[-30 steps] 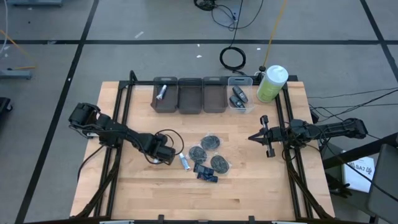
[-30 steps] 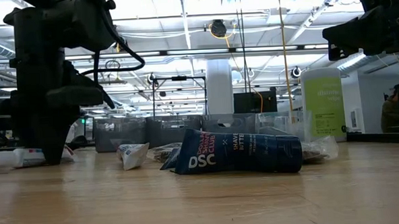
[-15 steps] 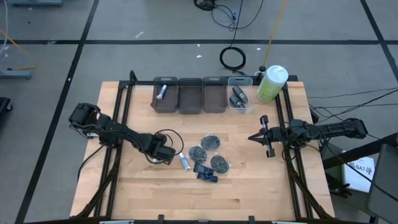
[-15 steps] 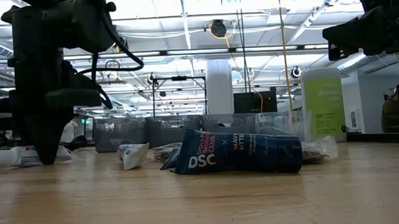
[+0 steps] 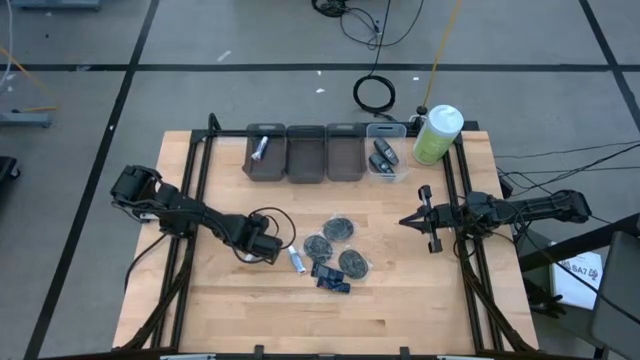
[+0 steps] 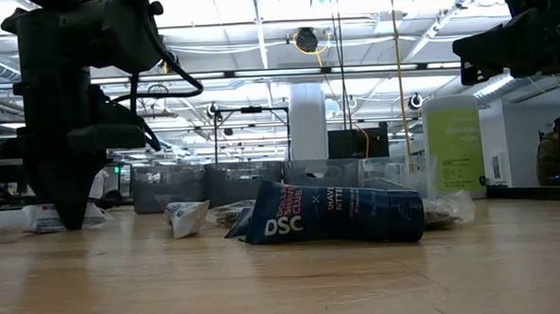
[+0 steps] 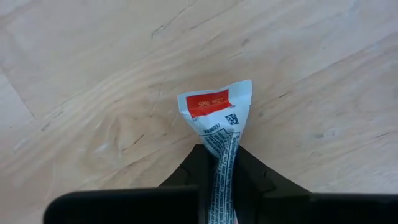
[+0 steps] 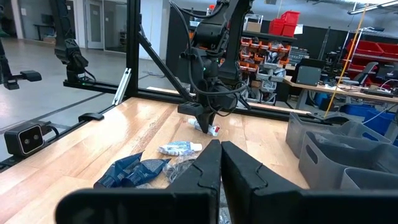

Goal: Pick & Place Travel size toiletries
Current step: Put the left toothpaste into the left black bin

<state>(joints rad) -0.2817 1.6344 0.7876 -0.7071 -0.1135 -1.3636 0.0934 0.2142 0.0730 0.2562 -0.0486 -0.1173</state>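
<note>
Tube [image 7: 219, 127] flat, crimped end outward.

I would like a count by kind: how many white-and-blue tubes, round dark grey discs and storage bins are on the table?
White-and-blue tubes: 3 (in the leftmost bin, loose on the wood, held in the left gripper)
Round dark grey discs: 3
Storage bins: 4
Total: 10
</note>
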